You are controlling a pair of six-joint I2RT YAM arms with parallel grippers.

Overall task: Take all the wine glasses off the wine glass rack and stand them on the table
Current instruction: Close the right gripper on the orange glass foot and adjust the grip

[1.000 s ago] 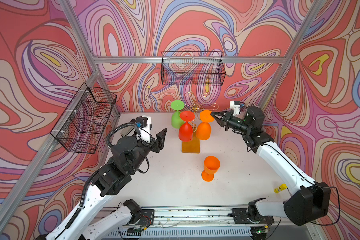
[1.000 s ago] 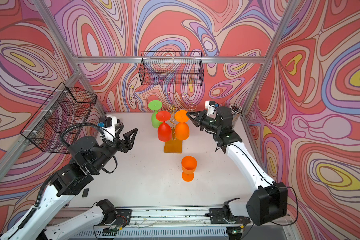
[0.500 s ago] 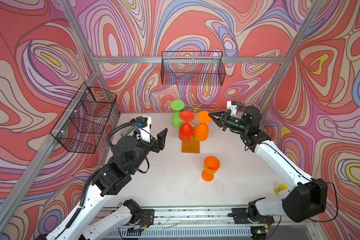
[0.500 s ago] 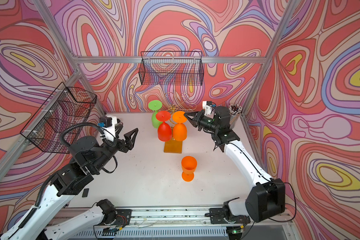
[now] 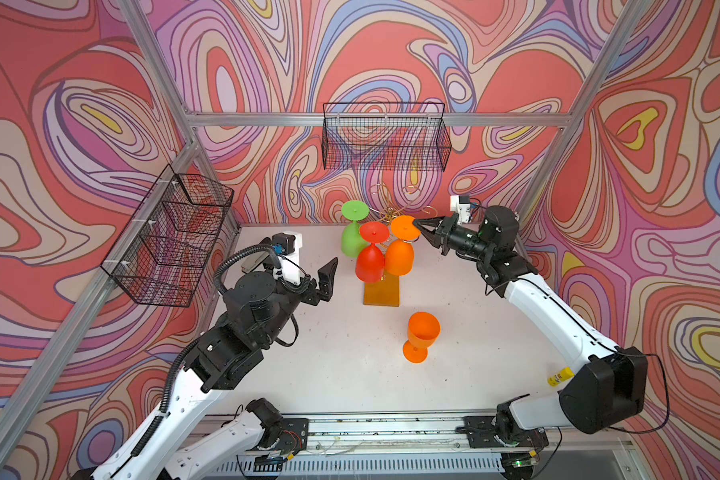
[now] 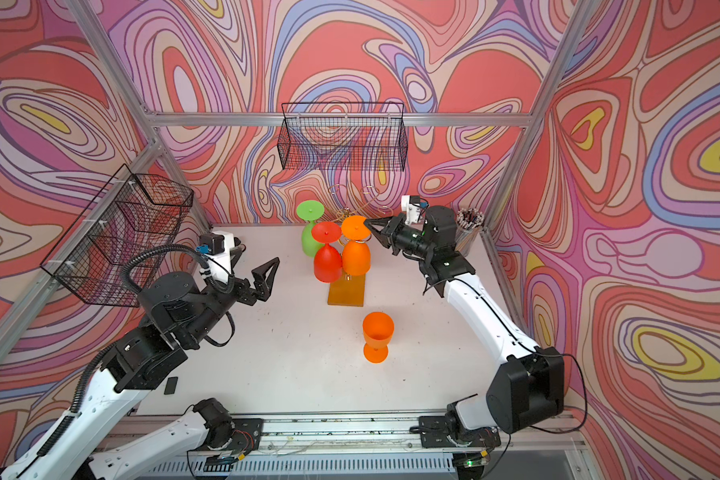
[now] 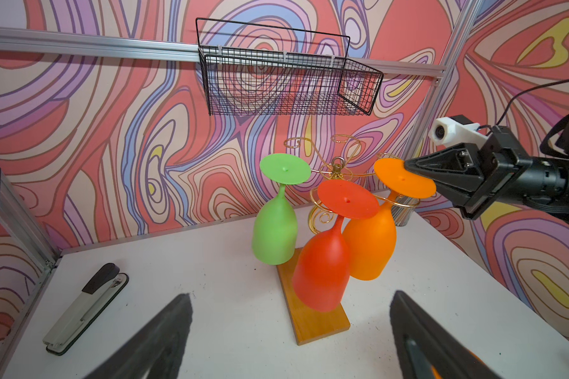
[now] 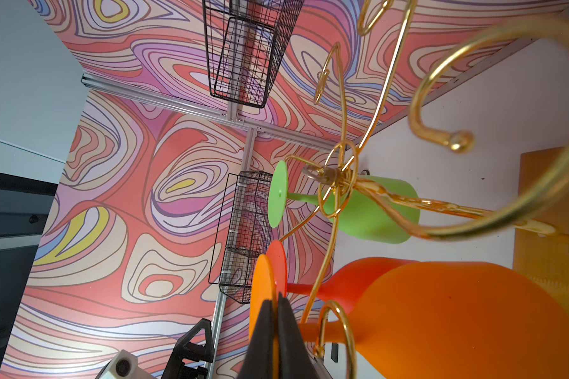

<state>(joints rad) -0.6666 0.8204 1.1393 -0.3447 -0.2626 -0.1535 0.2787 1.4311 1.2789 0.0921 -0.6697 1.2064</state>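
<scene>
Wine glass rack (image 5: 382, 291) mid-table, upright glass (image 5: 422, 332) before it, stapler (image 7: 86, 305) back left

White links (image 5: 549, 313), black joints (image 5: 599, 390)

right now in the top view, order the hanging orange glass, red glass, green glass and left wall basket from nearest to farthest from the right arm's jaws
1. hanging orange glass: foot pinched in the jaws, right side of the rack
2. red glass: just left of it
3. green glass: rack's far left
4. left wall basket: farthest, far off to the left
</scene>
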